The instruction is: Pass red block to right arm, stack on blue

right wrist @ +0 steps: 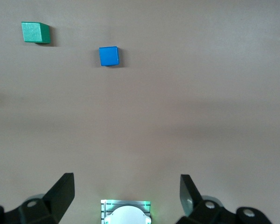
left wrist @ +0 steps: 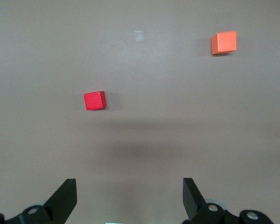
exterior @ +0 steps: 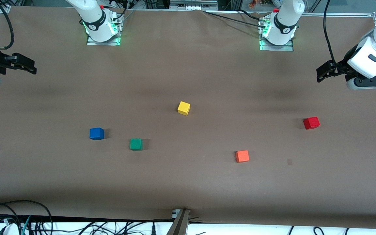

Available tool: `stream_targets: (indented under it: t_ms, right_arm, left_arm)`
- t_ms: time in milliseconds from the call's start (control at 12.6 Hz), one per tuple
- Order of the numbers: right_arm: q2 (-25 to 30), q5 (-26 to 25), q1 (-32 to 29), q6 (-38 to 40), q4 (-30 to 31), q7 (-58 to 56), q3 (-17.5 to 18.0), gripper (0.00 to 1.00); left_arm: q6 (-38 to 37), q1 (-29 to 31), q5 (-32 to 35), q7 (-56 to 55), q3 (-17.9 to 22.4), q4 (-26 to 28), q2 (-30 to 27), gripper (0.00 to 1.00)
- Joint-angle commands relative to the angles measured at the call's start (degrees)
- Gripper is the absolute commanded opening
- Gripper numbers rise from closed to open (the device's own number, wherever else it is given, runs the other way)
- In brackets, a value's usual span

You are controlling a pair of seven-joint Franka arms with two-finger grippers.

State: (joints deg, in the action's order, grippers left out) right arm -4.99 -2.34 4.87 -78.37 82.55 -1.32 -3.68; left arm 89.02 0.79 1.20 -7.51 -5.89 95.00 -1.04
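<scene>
The red block sits on the brown table toward the left arm's end; it also shows in the left wrist view. The blue cube sits toward the right arm's end and shows in the right wrist view. My left gripper hangs open and empty in the air over the table's edge at the left arm's end, its jaws wide apart in its wrist view. My right gripper hangs open and empty over the table's edge at the right arm's end.
A green cube lies beside the blue one, slightly nearer the front camera. A yellow cube sits mid-table. An orange cube lies nearer the front camera than the red block. Cables run along the table's front edge.
</scene>
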Motion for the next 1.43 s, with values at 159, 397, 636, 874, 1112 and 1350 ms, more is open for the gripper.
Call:
stream_targets:
  t_ms: [159,397,636,874,1112,1350]
  right_arm:
    - [0.6,-0.38,-0.21,0.06,0.42,-0.88,0.34,1.0]
    - [0.6,-0.38,-0.3,0.06,0.42,-0.88,0.34,1.0]
    - [0.6,-0.47,-0.38,0.06,0.42,-0.88,0.34,1.0]
    - [0.6,-0.47,-0.38,0.06,0.42,-0.88,0.34,1.0]
    - [0.6,-0.38,-0.38,0.06,0.42,-0.96,0.34,1.0]
    - [0.51,-0.38,-0.21,-0.02,0.33,-0.88,0.34,1.0]
  left_arm:
    - [-1.22,-0.26,-1.03,0.04,0.18,-1.66,0.69,1.0]
    - [-1.22,-0.17,-1.03,0.04,0.18,-1.58,0.69,1.0]
    - [-1.48,-0.17,-1.11,0.04,0.18,-1.58,0.69,1.0]
    - [-1.66,-0.08,-1.2,0.39,0.18,-1.66,1.39,1.0]
    - [-1.75,0.01,-1.12,0.48,0.27,-2.89,3.14,1.0]
    - [-1.75,0.62,-1.12,1.09,0.35,-3.07,3.94,1.0]
